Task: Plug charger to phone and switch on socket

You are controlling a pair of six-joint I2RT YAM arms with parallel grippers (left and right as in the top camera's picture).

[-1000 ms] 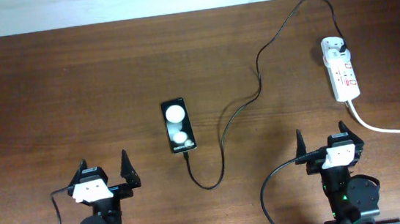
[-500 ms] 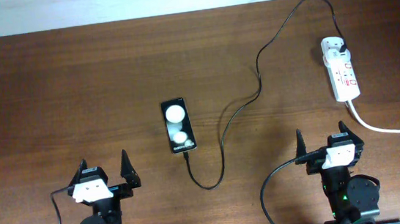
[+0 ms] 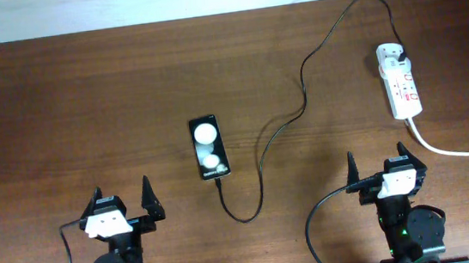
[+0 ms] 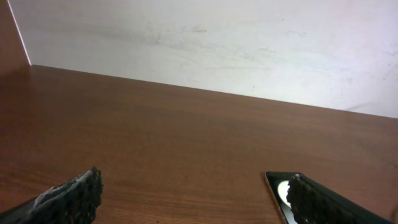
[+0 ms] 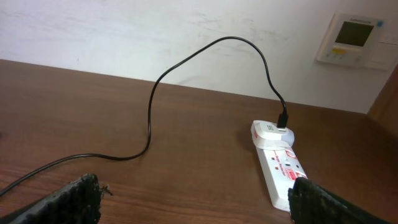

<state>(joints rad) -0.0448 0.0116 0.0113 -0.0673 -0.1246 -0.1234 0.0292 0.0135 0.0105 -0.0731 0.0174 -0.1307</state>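
Phone [image 3: 208, 147] lies face up on the desk [image 3: 59, 105], just left of the frame's centre in the overhead view. Its long axis runs nearly straight up and down the picture. The charger [image 3: 303, 90] starts at its plug in the top end of the socket [image 3: 401, 85] at the upper right. It arcs toward the top edge, snakes down through the middle and loops back, so its connector tip [image 3: 220, 185] sits right at the phone's lower short edge. Whether the tip is seated in the port or only touching is too small to tell. The socket's long axis also runs up and down the frame, and its thick white cord [image 3: 456, 150] leaves to the right.

Both claws sit near the bottom edge, spread wide and holding nothing. The left claw [image 3: 121, 190] is below and left of the phone and is the nearer one to it and to the tip. The right claw [image 3: 376, 156] is almost straight below the socket, so I judge the switch falls to that arm.

The left wrist view catches only a corner of the phone [image 4: 278, 185] at the lower right, half hidden by a finger [image 4: 323, 199], and shows no cable. The right wrist view shows the socket [image 5: 281, 167] with the plug standing in it. There the charger [image 5: 149, 112] rises in an arch against the wall, which the overhead view flattens. The phone does not appear in that view.
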